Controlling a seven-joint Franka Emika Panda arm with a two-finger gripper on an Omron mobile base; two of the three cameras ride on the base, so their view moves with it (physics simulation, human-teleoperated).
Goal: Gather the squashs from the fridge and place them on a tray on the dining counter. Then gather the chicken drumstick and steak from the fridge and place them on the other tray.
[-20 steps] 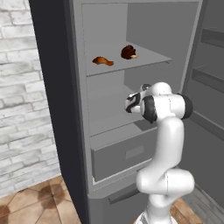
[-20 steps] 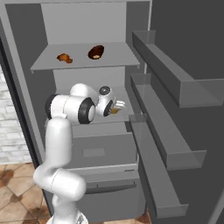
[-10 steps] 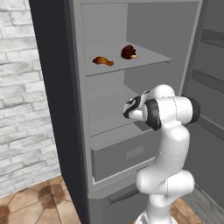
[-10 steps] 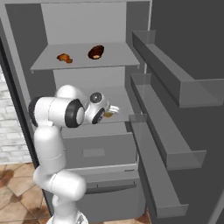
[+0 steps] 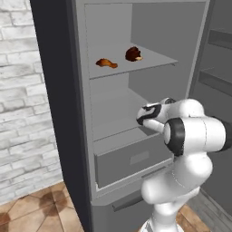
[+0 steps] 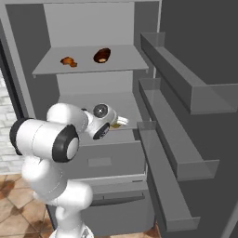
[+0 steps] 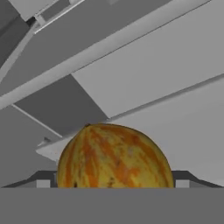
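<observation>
A round orange-and-yellow striped squash [image 7: 114,157] sits between my fingertips [image 7: 43,183], and my gripper [image 7: 112,183] is shut on it with the jaws wide. The gripper [image 5: 145,113] hovers at the front of the fridge's [image 5: 59,90] middle shelf, above the drawer. A sliver of the squash [image 6: 121,122] shows past the hand [image 6: 111,122]. On the upper shelf lie the chicken drumstick [image 5: 106,63] [image 6: 69,61] to the left and the steak [image 5: 133,54] [image 6: 102,55] to its right. Both trays and the dining counter are out of view.
The fridge door [image 6: 195,93] stands open on the right, its shelf bins [image 6: 179,139] jutting toward the arm. A grey drawer [image 5: 131,158] lies below the gripper. A white brick wall [image 5: 22,113] and tiled floor [image 5: 36,208] lie to the left.
The arm's elbow has swung out toward the cameras, and the hand has turned. The gripper, still holding the squash, has come back a little from the middle shelf.
</observation>
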